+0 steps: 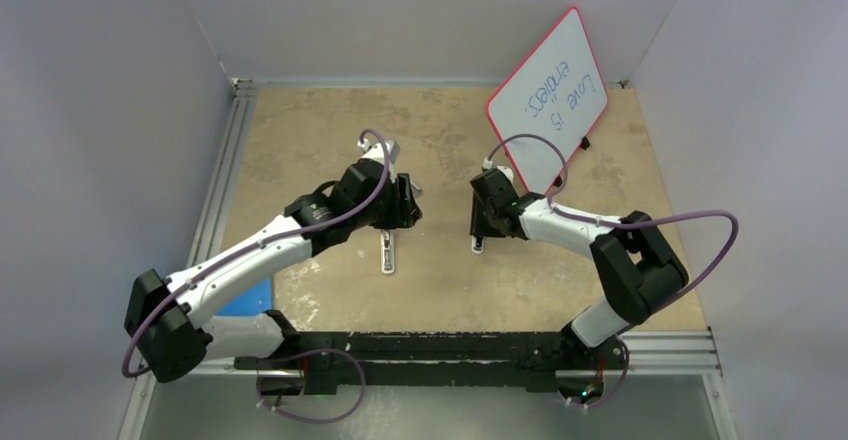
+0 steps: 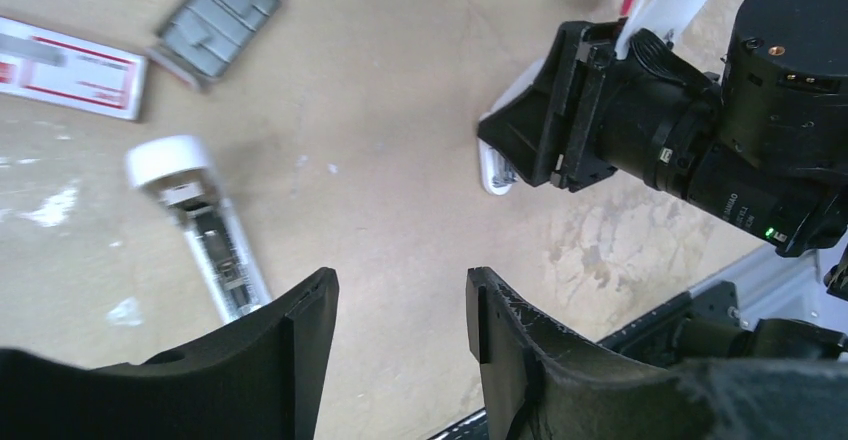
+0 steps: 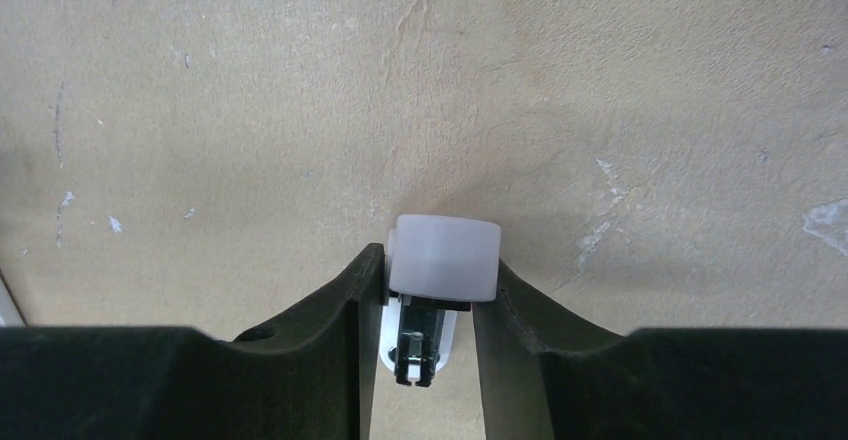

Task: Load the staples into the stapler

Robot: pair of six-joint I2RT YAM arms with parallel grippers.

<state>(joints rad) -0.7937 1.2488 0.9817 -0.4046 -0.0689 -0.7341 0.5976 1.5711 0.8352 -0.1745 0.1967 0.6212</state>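
The stapler [image 2: 205, 230] is a slim white bar lying on the tan table with its inner channel facing up; it also shows in the top view [image 1: 388, 253]. My left gripper [image 2: 400, 285] hovers open just right of it, holding nothing. The staples [image 2: 220, 22], grey strips in a flat tray, lie farther off beside the red-and-white sleeve [image 2: 70, 68]. My right gripper [image 3: 437, 265] is opening around a short white piece [image 3: 445, 250] with a black metal part under it, low over the table [image 1: 478, 245].
A red-rimmed whiteboard [image 1: 548, 95] leans at the back right. A blue object [image 1: 248, 298] lies behind my left arm at the near left. Metal rails run along the left edge [image 1: 222, 180] and the near edge [image 1: 660, 345]. Grey walls enclose the table.
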